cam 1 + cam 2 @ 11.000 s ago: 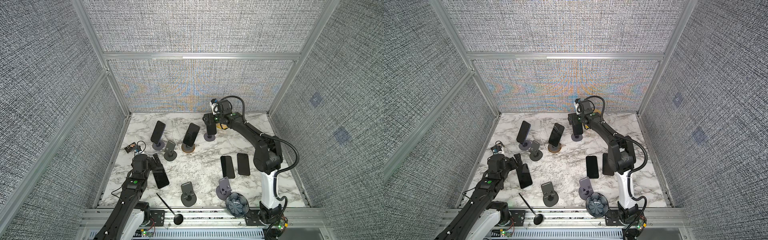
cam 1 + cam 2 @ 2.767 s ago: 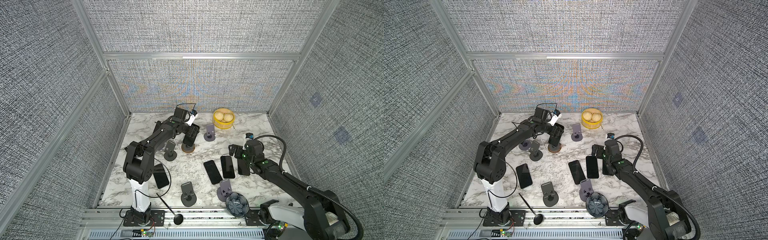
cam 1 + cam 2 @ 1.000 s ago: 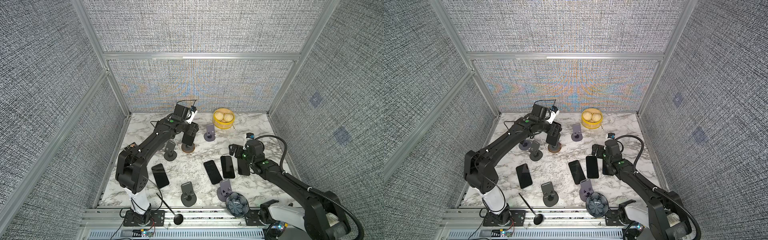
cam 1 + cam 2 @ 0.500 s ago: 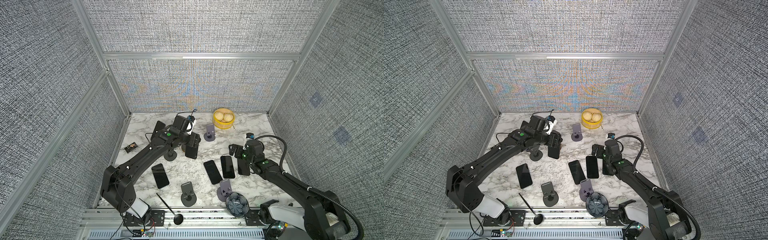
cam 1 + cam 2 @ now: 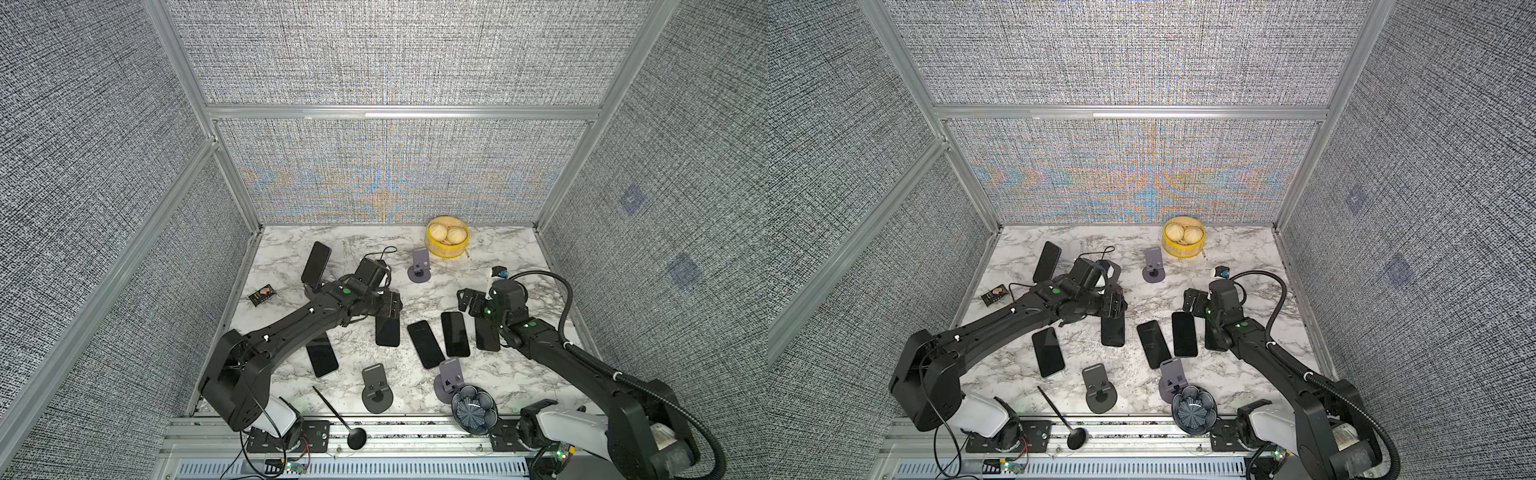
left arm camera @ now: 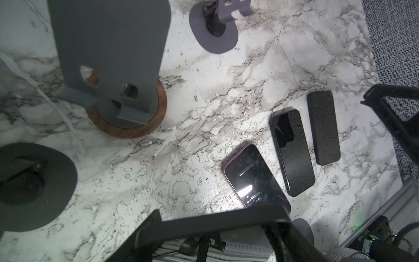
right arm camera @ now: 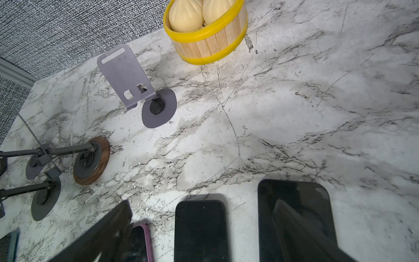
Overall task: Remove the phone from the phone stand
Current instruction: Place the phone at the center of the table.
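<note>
My left gripper (image 5: pixel 388 306) (image 5: pixel 1113 309) is shut on the top end of a black phone (image 5: pixel 387 330) (image 5: pixel 1113 332), which hangs over the middle of the marble table. In the left wrist view that phone (image 6: pixel 210 219) shows edge-on, and the grey phone stand (image 6: pixel 108 52) on its wooden base (image 6: pixel 129 127) stands empty behind it. Another phone (image 5: pixel 316 262) (image 5: pixel 1047 261) leans on a stand at the back left. My right gripper (image 5: pixel 468 300) (image 7: pixel 201 204) is open, low over several phones lying flat.
Flat on the table lie a pink-cased phone (image 5: pixel 425 344), two black phones (image 5: pixel 455 333) (image 5: pixel 486 334) and one by the left arm (image 5: pixel 322 354). Empty stands (image 5: pixel 419 266) (image 5: pixel 376 388) (image 5: pixel 449 376), a dark bowl (image 5: pixel 473 409), a yellow bun basket (image 5: pixel 446 251) and a spoon (image 5: pixel 340 415) are around.
My left arm has drawn back from the wooden-based stand toward the table's middle, carrying the black phone. The right arm has moved lower, over the flat phones.
</note>
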